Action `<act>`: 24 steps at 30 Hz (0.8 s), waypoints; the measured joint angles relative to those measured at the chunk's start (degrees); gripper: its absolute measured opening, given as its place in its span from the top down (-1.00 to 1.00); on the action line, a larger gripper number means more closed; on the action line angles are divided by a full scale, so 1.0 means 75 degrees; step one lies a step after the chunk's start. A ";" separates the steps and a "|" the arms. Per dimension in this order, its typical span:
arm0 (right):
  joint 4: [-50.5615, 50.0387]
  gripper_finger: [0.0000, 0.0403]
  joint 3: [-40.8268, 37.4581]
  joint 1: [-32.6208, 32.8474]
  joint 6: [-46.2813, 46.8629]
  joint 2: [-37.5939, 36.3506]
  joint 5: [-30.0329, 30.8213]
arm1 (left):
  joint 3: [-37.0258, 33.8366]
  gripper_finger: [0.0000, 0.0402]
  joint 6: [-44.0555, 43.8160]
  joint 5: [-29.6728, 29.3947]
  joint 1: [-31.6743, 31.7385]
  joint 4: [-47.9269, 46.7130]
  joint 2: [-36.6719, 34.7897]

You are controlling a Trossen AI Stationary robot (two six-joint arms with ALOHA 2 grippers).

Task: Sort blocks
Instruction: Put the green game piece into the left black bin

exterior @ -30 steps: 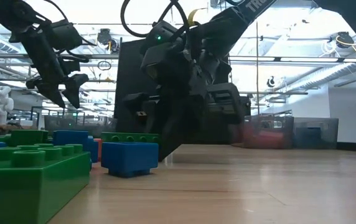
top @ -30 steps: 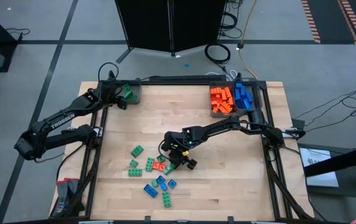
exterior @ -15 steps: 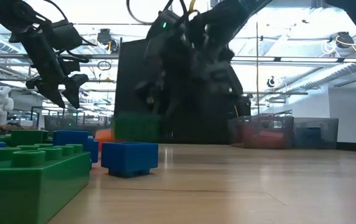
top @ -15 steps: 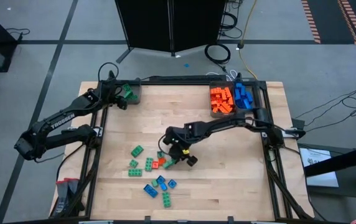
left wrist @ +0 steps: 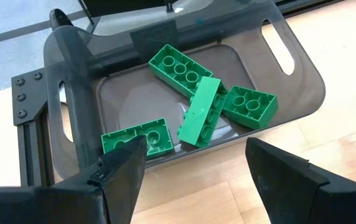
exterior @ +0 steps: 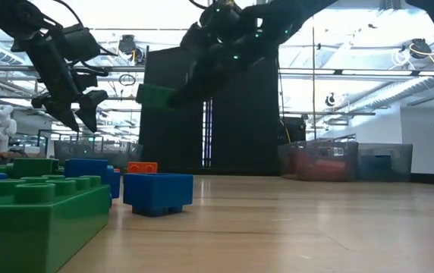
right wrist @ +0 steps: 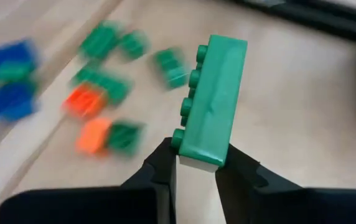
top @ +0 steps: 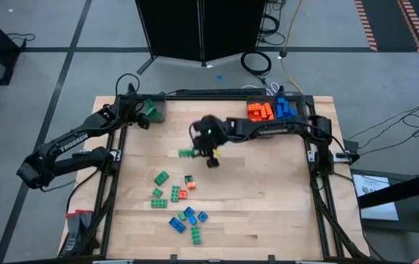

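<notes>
Holding: right gripper [right wrist: 195, 163] pinches green brick [right wrist: 212, 99] — lifted mid-table.
Room: bare wood around; loose blocks [top: 178, 202] toward 7 o'clock.
Left gripper [left wrist: 193, 165]: spread wide above green bin [left wrist: 290, 59], 11 o'clock corner.

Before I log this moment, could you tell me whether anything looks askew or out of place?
Nothing seems damaged or spilled. In the grey bin one green brick lies on its side atop the others. The right gripper pinches a green block by one end only.
</notes>
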 joint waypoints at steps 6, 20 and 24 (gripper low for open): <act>0.1820 0.68 0.0015 -0.0627 0.1502 0.0041 0.1029 | 0.0000 -0.38 0.0000 0.0000 0.0000 0.0003 0.0000; 0.2270 0.68 0.0997 -0.1085 0.1853 0.0058 0.1295 | -0.0006 -0.38 -0.0469 0.4873 -0.0121 0.3263 -0.0006; 0.2290 0.68 0.1679 -0.1188 0.1767 0.0058 0.1314 | -0.0006 -0.38 -0.0673 0.5879 -0.0207 0.4779 -0.0015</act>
